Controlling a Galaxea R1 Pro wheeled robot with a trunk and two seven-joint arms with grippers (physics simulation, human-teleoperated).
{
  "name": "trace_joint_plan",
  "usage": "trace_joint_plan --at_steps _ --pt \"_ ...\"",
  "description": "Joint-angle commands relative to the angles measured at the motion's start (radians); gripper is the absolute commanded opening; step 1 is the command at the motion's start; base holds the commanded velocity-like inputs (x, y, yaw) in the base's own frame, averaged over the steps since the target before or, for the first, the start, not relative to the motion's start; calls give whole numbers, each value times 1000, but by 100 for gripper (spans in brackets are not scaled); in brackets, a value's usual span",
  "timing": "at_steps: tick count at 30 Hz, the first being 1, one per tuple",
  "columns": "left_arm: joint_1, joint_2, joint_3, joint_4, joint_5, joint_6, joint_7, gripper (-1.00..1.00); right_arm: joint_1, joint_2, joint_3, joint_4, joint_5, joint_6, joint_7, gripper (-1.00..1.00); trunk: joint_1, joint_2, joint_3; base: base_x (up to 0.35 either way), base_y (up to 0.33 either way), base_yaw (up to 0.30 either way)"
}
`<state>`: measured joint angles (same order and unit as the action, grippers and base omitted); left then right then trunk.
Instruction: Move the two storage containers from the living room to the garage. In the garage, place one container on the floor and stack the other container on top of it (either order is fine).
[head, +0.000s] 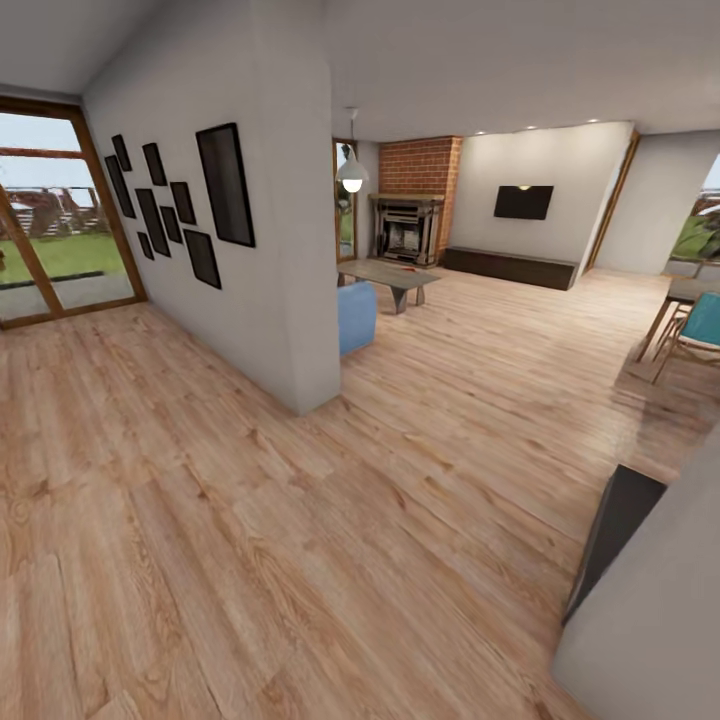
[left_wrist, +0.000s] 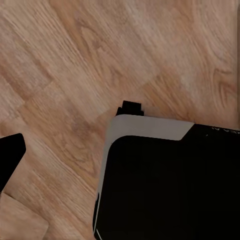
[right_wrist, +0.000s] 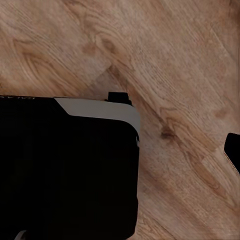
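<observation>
Head view: the living room is seen across a light wood plank floor (head: 300, 560), with a dividing wall (head: 290, 250) ahead, whose corner could be clipped on a careless turn. Beyond stand a brick fireplace (head: 415, 200) and low tabletop (head: 390, 275). No storage containers are visible. Both wrist views face down over the robot's dark base (left_wrist: 170, 185); jaw state cannot be told.

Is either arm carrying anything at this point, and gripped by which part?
Cannot be told. Both wrist views look down on wood plank floor and the robot's dark base; no container appears, and neither tool's fingers can be made out.
</observation>
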<state>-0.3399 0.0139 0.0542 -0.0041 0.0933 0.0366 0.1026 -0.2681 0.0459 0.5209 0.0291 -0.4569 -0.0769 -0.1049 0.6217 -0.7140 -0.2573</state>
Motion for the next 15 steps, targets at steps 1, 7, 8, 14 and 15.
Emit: trace_joint_plan --at_steps 1,7,8,14,15 --pt "-1 0 5 0 8 3 1 100 -1 1 8 3 -9 -6 -1 100 1 -1 -1 323 0 0" --pt "-1 0 5 0 9 4 1 100 -1 2 8 3 -10 -7 -1 100 1 -1 -1 323 0 0" --pt "-1 0 5 0 9 4 1 100 -1 2 8 3 -11 -7 -1 100 1 -1 -1 323 0 0" --pt "-1 0 5 0 9 5 1 100 -1 2 8 3 -12 -7 -1 100 1 -1 -1 323 0 0" --pt "-1 0 5 0 9 5 1 100 -1 2 8 3 -12 -7 -1 100 1 -1 -1 323 0 0"
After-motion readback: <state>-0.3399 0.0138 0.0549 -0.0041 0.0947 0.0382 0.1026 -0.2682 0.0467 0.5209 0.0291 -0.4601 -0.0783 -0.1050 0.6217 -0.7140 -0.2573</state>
